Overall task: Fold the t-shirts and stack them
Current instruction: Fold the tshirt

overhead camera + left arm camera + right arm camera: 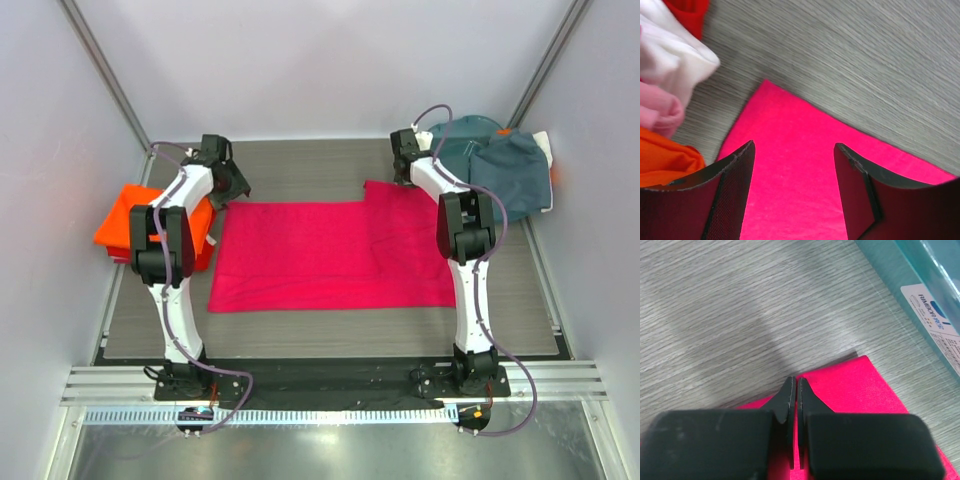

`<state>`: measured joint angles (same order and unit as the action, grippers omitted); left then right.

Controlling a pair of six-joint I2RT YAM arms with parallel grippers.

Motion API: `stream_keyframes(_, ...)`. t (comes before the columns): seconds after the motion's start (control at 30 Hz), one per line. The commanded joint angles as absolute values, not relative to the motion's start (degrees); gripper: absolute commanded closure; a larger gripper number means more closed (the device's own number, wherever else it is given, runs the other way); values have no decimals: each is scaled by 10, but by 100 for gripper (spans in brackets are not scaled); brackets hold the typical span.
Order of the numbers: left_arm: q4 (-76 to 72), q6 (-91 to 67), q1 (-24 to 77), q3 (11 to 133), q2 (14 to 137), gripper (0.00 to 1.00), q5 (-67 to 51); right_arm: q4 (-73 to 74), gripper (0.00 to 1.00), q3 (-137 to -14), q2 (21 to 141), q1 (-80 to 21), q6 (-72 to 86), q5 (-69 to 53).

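Note:
A magenta-pink t-shirt (pixel 330 255) lies spread flat on the grey table. My left gripper (pixel 232 190) hovers over its far left corner (pixel 785 120). In the left wrist view that gripper (pixel 794 145) is open, its jaws wide apart with only cloth below them. My right gripper (pixel 405 178) is at the shirt's far right corner. In the right wrist view it (pixel 793 380) is shut, with a thin strip of the pink cloth (pixel 850 385) pinched between the jaws. An orange folded t-shirt (pixel 120 215) sits at the left. Grey-blue t-shirts (pixel 510 175) lie heaped at the far right.
A teal plastic basket (pixel 470 125) stands under the grey-blue heap; its wall (pixel 920 275) is close to the right gripper. White cloth (pixel 670 65) and pale pink cloth (pixel 660 112) lie with the orange pile (pixel 665 160) just left of the left gripper. Walls close in both sides.

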<state>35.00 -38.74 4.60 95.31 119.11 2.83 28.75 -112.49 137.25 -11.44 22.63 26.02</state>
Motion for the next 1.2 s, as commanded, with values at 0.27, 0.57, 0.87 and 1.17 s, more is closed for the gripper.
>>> stream_keyframes(0.27,328,-363,39,957,1205,39,108,255,99,-1049,1308,-111,229,236)
stream_keyframes(0.57,299,-361,40,942,1235,41,121,242,99,-1034,1300,-110,229,221)
stream_keyframes(0.87,289,-357,31,950,1259,45,113,233,99,-1023,1293,-110,229,212)
stream_keyframes(1.17,287,-366,30,954,1267,60,105,227,99,-1013,1288,-110,231,205)
